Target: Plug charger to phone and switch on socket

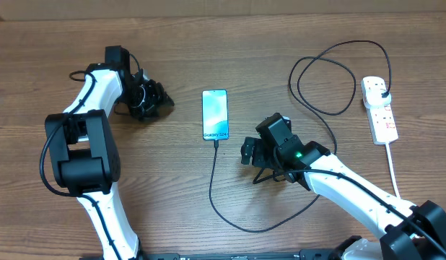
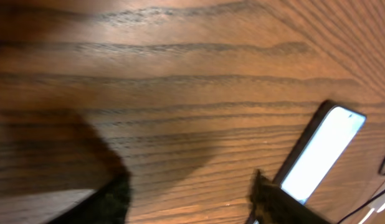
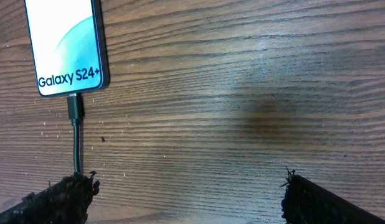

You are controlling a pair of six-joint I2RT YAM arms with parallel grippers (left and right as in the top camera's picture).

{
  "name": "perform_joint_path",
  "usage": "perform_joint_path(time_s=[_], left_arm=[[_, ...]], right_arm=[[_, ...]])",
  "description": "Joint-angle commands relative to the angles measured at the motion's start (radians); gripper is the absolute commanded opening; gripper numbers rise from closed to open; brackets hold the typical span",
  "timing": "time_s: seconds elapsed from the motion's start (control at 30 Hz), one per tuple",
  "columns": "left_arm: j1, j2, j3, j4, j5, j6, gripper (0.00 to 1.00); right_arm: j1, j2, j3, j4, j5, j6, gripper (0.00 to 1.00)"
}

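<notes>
Right jaws released, empty; the charger (image 3: 75, 134) passes one tip and enters the phone (image 3: 65, 43) ahead. Open tabletop (image 3: 242, 93) beyond. Left jaws released, phone alongside.

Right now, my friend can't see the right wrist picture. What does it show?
A thin black charger cable is plugged into a slim blue-screened phone reading Galaxy S24+, lying on a brown wooden table. The right gripper is open, holding nothing.

You can read "Galaxy S24+" in dark letters on the phone (image 3: 65, 43) screen, near one end. The socket's (image 1: 384, 123) red markings are too small for you to read.
</notes>
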Motion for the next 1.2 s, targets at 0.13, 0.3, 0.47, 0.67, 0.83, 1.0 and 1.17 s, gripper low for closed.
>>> perform_joint_path(time_s=[0.13,0.3,0.47,0.67,0.83,1.0,1.17], left_arm=[[-0.006,0.046,-0.031,-0.002,-0.114,-0.008,1.00],[-0.007,0.046,-0.031,0.002,-0.114,-0.008,1.00],[-0.008,0.046,-0.031,0.005,-0.114,-0.008,1.00],[-0.008,0.046,-0.031,0.012,-0.121,-0.008,1.00],[-0.008,0.046,-0.031,0.012,-0.121,-0.008,1.00],[-0.008,0.046,-0.031,0.012,-0.121,-0.008,0.99],[-0.008,0.046,-0.031,0.012,-0.121,-0.007,0.99]], right_arm=[[0.003,-0.018,0.007,0.006,0.016,-0.008,1.00],[0.003,-0.018,0.007,0.006,0.016,-0.008,1.00],[0.003,-0.018,0.007,0.006,0.016,-0.008,1.00],[0.003,-0.018,0.007,0.006,0.016,-0.008,1.00],[0.003,-0.018,0.007,0.006,0.016,-0.008,1.00],[0.003,-0.018,0.007,0.006,0.016,-0.008,1.00],[0.003,-0.018,0.007,0.006,0.016,-0.008,1.00]])
